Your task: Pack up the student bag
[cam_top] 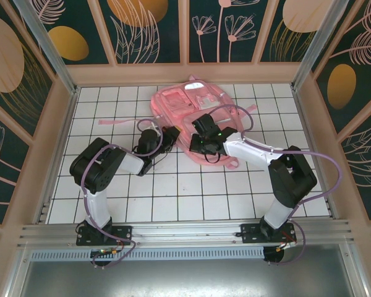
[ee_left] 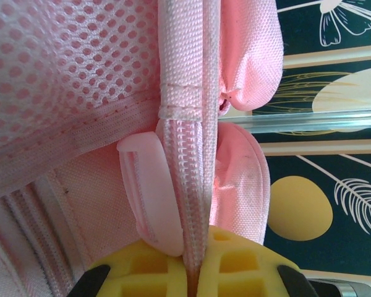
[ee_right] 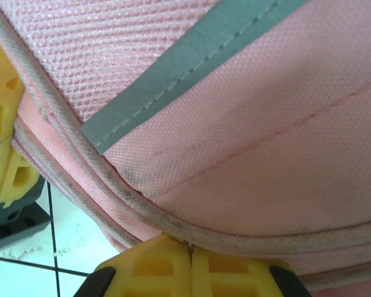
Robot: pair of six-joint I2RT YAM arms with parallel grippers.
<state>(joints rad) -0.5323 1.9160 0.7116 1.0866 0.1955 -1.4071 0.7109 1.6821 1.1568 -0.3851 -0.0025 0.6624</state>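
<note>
Here, one student bag (cam_top: 195,102) lies by the far edge of the table (cam_top: 173,198). Two arms crowd it: the left gripper (ee_left: 195,275) has its jaws pinching the zipper seam (ee_left: 195,185), and the right gripper (ee_right: 190,263) has its jaws pressed together at the piped rim (ee_right: 111,179).

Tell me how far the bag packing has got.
Done: the student bag lies flat on the table, gripped. In hand: left hand pinches its zipper strip, right hand its piped edge, both shut. Left, seemingly: opening and filling; contents cannot be seen.
</note>
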